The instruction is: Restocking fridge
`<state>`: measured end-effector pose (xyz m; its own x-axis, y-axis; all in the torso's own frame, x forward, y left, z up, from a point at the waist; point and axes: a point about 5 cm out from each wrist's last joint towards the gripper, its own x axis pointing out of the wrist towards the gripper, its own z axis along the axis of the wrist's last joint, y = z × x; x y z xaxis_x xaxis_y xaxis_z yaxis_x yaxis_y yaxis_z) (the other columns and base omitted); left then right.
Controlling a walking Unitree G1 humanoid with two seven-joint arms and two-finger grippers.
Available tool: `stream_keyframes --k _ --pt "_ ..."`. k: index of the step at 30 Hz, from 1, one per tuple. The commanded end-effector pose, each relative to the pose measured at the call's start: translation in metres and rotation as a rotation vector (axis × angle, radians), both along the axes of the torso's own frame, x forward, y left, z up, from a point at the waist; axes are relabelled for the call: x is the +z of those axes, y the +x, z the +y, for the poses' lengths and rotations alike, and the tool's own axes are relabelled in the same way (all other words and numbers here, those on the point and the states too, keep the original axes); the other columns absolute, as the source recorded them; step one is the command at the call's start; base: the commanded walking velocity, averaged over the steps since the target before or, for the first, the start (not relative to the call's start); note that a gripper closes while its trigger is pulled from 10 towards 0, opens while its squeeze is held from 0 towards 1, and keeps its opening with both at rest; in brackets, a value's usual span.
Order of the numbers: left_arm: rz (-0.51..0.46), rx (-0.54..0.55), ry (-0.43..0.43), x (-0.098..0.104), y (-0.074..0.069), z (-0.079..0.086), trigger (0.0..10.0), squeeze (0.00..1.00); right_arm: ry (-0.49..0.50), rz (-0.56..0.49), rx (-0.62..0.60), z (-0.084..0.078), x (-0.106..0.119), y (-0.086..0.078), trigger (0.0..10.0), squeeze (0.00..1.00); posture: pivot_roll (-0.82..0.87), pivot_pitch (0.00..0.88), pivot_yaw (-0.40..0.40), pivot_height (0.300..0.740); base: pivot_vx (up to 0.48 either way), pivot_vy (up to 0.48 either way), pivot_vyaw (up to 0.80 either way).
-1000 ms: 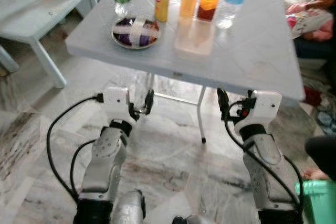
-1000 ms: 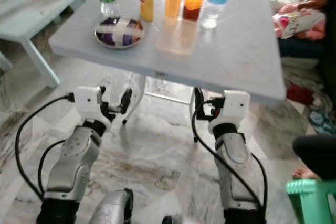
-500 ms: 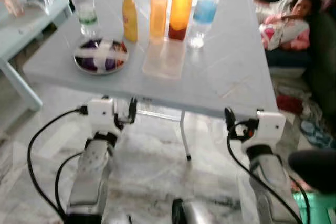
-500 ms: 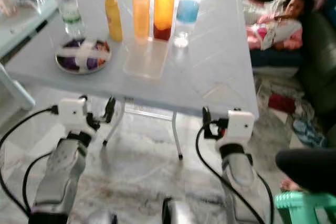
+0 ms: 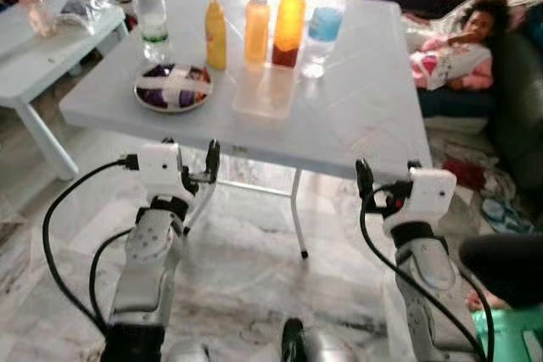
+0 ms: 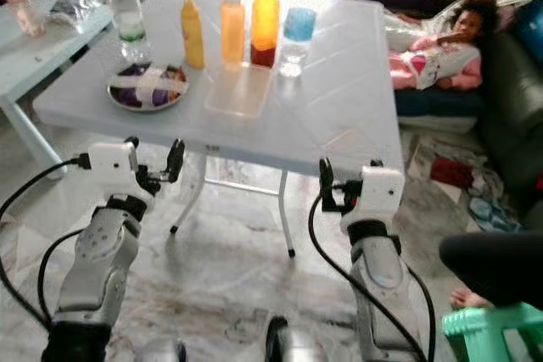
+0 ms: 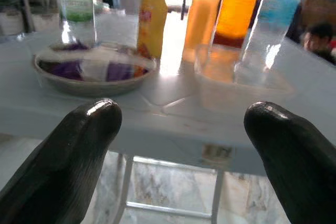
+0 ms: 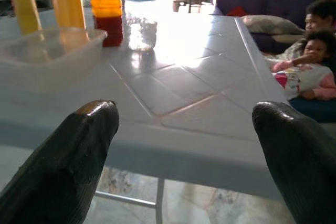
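Marble flooring (image 5: 246, 252), veined grey and white, runs under a pale plastic tabletop (image 5: 356, 116) moulded with a diamond pattern of shallow grooves and carried on thin metal legs. We hold both arms in front of its near edge. Our left end effector (image 5: 188, 158) sits at about the height of the edge, its two rounded black fingers (image 7: 79, 145) spread apart with nothing between them. Our right end effector (image 5: 383, 177) is held a little higher, also released, its glossy fingers (image 8: 79, 156) wide and empty.

On the tabletop, toward the far side, stands a row of drinks: a yellow squeeze bottle (image 5: 215, 35), a pale orange bottle (image 5: 256, 27), a deeper orange bottle (image 5: 288, 25) with a dark red base, and a clear bottle with a blue label (image 5: 321, 25). A tall clear bottle with a green label (image 5: 149, 6) stands apart to the left. Nearer us lies a round dish (image 5: 173, 87) of purple contents, its top covered in film, and beside it a shallow translucent tray (image 5: 266, 91), rectangular with rounded corners.

A smaller white table (image 5: 42, 40) stands to the left. Two people (image 5: 462, 36) rest on a dark sofa to the right, and a green plastic stool (image 5: 509, 328) shows at the lower right
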<state>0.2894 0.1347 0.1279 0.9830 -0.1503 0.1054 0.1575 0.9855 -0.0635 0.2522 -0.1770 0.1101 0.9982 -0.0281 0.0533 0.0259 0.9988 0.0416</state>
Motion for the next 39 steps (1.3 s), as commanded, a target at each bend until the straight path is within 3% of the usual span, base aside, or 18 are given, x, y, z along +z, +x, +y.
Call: stream_keyframes --k 1,19,26,39 --pt "0.024 0.012 -0.003 -0.007 -0.004 0.004 10.0 0.0 0.005 -0.037 0.018 0.004 0.009 0.007 10.0 0.0 0.07 0.091 -0.037 0.74 0.311 0.364 0.0" --pt "0.031 -0.028 -0.022 -0.006 -0.007 -0.007 10.0 0.0 -0.003 -0.032 0.038 0.009 0.01 0.006 10.0 0.0 0.07 0.129 -0.05 0.74 0.31 0.366 -0.13" --pt "0.019 -0.026 -0.04 -0.001 -0.006 -0.01 10.0 0.0 -0.006 -0.027 0.049 0.012 0.008 0.004 10.0 0.0 0.07 0.131 -0.054 0.74 0.294 0.357 -0.73" --pt "0.009 -0.034 -0.05 0.0 -0.013 -0.013 10.0 0.0 -0.014 -0.03 0.056 0.012 0.009 0.006 10.0 0.0 0.08 0.138 -0.065 0.74 0.0 0.0 0.0"
